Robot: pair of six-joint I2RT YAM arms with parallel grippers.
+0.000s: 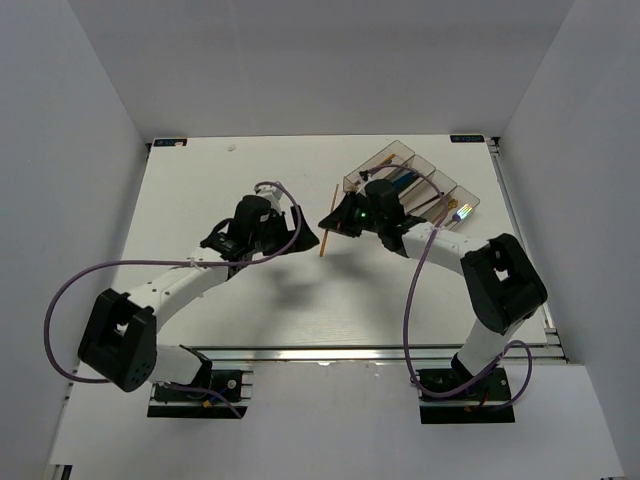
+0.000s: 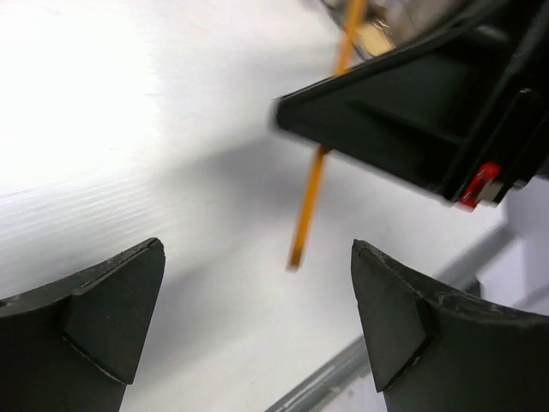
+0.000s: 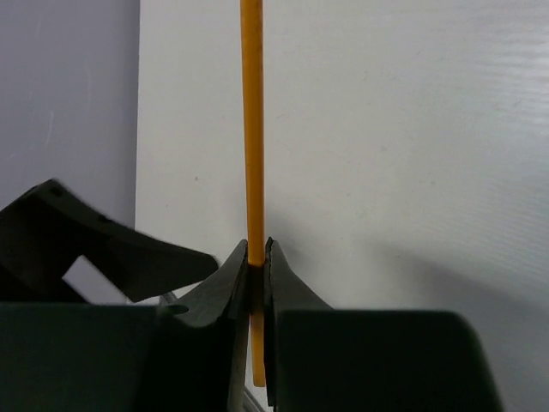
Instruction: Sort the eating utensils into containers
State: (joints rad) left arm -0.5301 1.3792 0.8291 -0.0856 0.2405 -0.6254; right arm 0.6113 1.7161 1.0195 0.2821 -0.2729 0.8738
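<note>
top view: nearest, the two arms (image 1: 170,285) reach from the near edge of the white table (image 1: 330,310). the left gripper (image 1: 288,238) and right gripper (image 1: 330,220) meet mid-table, near the smoky containers (image 1: 400,148) at far right.
left wrist view: its fingers (image 2: 103,309) stand wide apart, empty, with the orange chopstick (image 2: 313,189) beyond.
right wrist view: the right fingers are clamped on the chopstick's shaft, above the table.

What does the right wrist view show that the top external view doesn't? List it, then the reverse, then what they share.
Right wrist only: the right hand seen close, its fingers closed tight on the thin orange chopstick. Top external only: the clear smoky plastic bins holding other utensils. Shared: the right hand, the chopstick and the white table.
</note>
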